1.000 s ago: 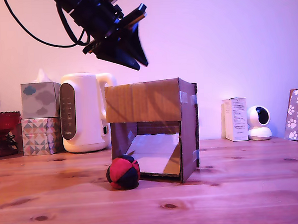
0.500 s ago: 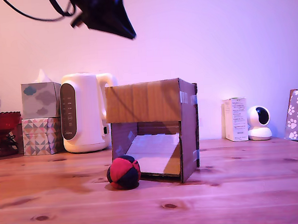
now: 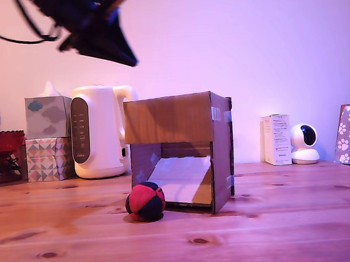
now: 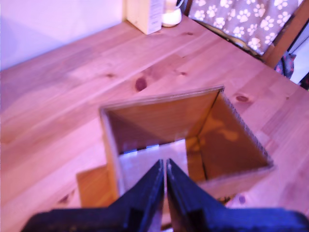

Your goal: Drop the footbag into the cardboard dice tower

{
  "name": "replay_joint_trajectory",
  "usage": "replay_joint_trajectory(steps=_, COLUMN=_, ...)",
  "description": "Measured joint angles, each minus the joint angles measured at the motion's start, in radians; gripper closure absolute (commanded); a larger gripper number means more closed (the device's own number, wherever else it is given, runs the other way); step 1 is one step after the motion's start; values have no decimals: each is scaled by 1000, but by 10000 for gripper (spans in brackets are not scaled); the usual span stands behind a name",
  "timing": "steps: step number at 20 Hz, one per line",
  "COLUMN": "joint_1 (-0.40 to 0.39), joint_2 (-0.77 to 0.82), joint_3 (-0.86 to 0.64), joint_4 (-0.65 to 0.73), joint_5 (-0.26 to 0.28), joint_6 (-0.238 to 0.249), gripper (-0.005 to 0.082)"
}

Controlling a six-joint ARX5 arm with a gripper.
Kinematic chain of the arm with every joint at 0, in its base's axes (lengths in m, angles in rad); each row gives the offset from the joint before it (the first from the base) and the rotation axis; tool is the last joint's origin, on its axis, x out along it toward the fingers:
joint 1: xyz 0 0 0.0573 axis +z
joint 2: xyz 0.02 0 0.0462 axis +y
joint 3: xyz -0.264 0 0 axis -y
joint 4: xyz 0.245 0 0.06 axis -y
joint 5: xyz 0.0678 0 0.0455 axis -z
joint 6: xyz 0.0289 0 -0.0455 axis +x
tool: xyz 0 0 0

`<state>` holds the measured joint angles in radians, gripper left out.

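- The gripper (image 3: 126, 58) has climbed and drifted toward the exterior view's left over the last second; it was just above the cardboard dice tower (image 3: 179, 151) and now hangs high at about ten o'clock from the tower's top, over the white kettle (image 3: 97, 130).
- In the wrist view the two fingers (image 4: 153, 191) lie pressed together with only a thin seam between them and nothing caught there, so the gripper is closed and empty.
- It touches nothing; open air separates it from the tower and the kettle.
- The same view looks down at a slant into the tower's open top, where the pale ramp (image 4: 145, 162) shows inside.
- The footbag (image 3: 145, 201) rests on the wooden table (image 3: 274, 231) at the mouth of the tower's lower front opening, at about seven o'clock from the tower's middle, just beside the ramp's foot. It has not moved across the three exterior pictures.
- Judged from this, the bag has probably gone through and rolled out the front, and the arm is backing away; the drop appears done.
- Behind, at nine o'clock from the kettle, stand the stacked tissue boxes (image 3: 48, 137).
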<state>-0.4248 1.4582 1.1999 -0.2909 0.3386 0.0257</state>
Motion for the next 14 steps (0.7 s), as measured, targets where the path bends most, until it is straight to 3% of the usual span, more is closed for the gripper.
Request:
replay_joint_trajectory(steps=4, joint_1=58, joint_2=-99, joint_3=-171, joint_4=95, joint_5=1, joint_6=0, gripper=793)
replay_joint_trajectory(steps=8, joint_1=136, joint_2=-205, joint_3=-386, joint_4=211, joint_5=1, joint_6=-35, gripper=793)
replay_joint_trajectory(steps=14, joint_1=232, joint_2=-502, joint_3=-654, joint_4=316, joint_5=-5, joint_6=-97, gripper=793)
